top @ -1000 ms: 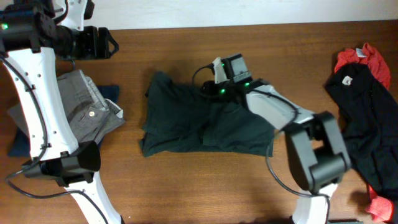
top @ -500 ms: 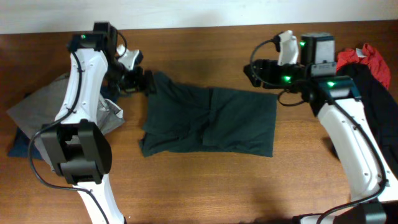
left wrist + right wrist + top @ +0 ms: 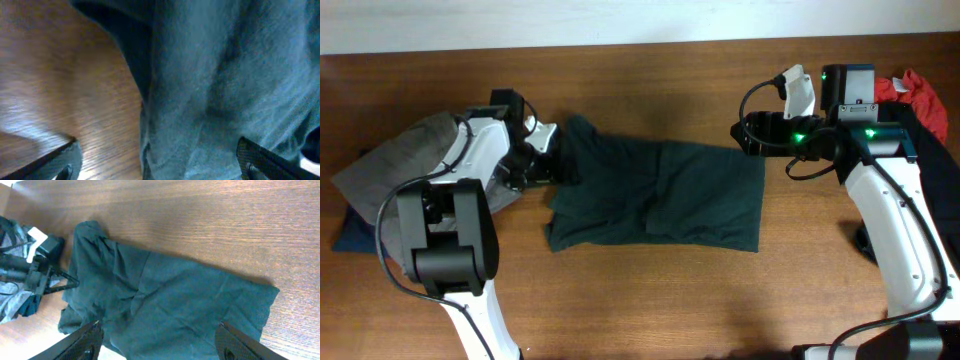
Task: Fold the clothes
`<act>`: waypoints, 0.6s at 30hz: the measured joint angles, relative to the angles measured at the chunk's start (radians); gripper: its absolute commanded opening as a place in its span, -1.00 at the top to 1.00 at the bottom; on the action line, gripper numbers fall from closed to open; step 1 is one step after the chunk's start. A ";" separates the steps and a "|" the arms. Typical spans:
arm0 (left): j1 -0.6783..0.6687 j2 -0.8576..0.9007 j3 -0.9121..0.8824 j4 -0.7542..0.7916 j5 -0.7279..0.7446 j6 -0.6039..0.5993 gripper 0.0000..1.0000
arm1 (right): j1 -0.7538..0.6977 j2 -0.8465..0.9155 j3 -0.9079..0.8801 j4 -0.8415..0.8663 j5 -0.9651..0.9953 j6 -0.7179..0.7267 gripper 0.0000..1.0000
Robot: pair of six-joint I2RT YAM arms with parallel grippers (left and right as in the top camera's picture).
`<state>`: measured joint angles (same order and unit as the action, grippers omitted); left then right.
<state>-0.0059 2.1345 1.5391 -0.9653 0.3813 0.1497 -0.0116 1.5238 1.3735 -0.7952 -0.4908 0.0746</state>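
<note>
A dark green garment lies spread across the middle of the wooden table, partly folded; it also fills the left wrist view and shows in the right wrist view. My left gripper is open, low over the garment's left edge, its fingers straddling the cloth edge. My right gripper is open and empty, held above the garment's upper right corner.
A grey folded garment on a blue one lies at the left. A pile of black and red clothes sits at the right edge.
My left gripper came down from the far left to the garment's left edge. My right arm pulled back from the garment's middle to its upper right corner, and the cloth lies flatter.
</note>
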 measured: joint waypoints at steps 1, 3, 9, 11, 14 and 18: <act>-0.003 -0.005 -0.008 0.017 0.010 0.005 -0.96 | 0.000 0.000 0.000 0.000 0.000 -0.001 -0.52; -0.014 -0.013 -0.027 0.047 0.030 0.015 -0.96 | 0.000 0.000 0.000 -0.001 0.000 -0.004 -0.52; -0.082 -0.024 -0.053 0.103 0.080 0.029 -0.95 | 0.000 0.000 0.000 -0.005 0.000 -0.005 -0.51; -0.110 -0.024 -0.056 0.111 0.087 0.030 -0.88 | 0.000 0.000 0.000 -0.008 0.000 -0.007 -0.50; -0.140 -0.023 -0.060 0.119 0.092 0.028 -0.42 | 0.000 0.000 0.000 -0.014 0.000 -0.008 -0.45; -0.158 -0.019 -0.077 0.113 0.091 0.024 0.67 | 0.000 0.000 0.000 -0.024 0.000 -0.008 -0.42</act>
<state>-0.1635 2.1151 1.4624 -0.8528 0.4721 0.1741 -0.0116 1.5238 1.3735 -0.8192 -0.4908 0.0666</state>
